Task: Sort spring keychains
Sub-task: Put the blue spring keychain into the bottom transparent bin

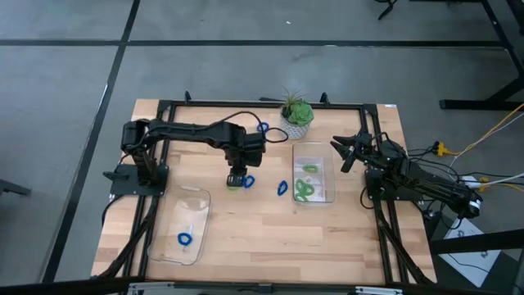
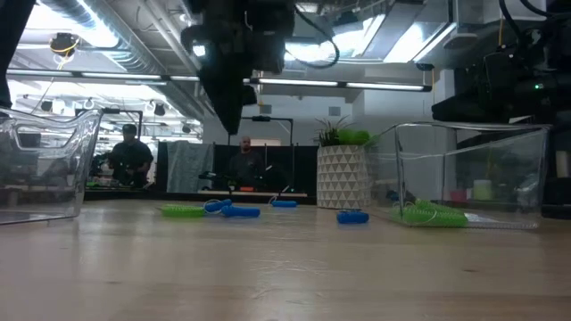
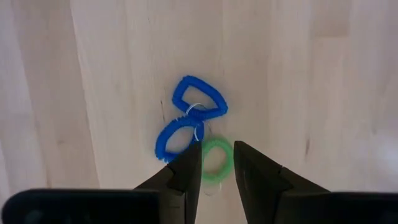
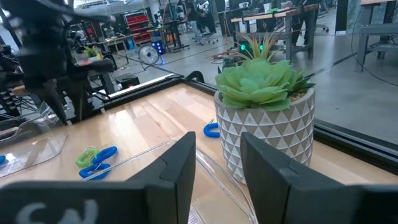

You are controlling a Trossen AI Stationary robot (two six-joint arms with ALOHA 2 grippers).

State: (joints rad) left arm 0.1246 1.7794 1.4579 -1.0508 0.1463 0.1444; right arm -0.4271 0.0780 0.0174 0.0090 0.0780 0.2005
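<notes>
Landmark: potted plant [image 1: 297,115], green in a white patterned pot, at the table's far edge near the middle.
Left gripper [image 1: 237,178]: over the wooden table [image 1: 262,238], nearer the front than the plant and to its left, above a small cluster of keychains; its jaws stand a little apart with nothing between them.
Cluster under the left gripper: two blue spring keychains [image 3: 186,121] joined at a small metal ring, and one green spring keychain [image 3: 216,160] touching them; the wrist view shows the green loop right at the gap between the fingers.
In the way: the two blue loops lie against the green one, so the three crowd together.
Right gripper [image 1: 345,152]: to the right of the plant, beside the right tray, held above the table; jaws spread, holding nothing.
Right tray [image 1: 329,172]: clear, just in front of the plant; green keychains [image 1: 307,190] inside, bunched, so I cannot tell their exact number.
Left tray [image 1: 196,205]: clear, well to the plant's front left; one blue keychain [image 1: 185,239] inside.
Loose on the table: one blue loop [image 1: 263,128] just left of the plant, one blue loop [image 1: 282,188] beside the right tray.
Blue count: five visible.
Background: people at benches beyond the table in the low view.
</notes>
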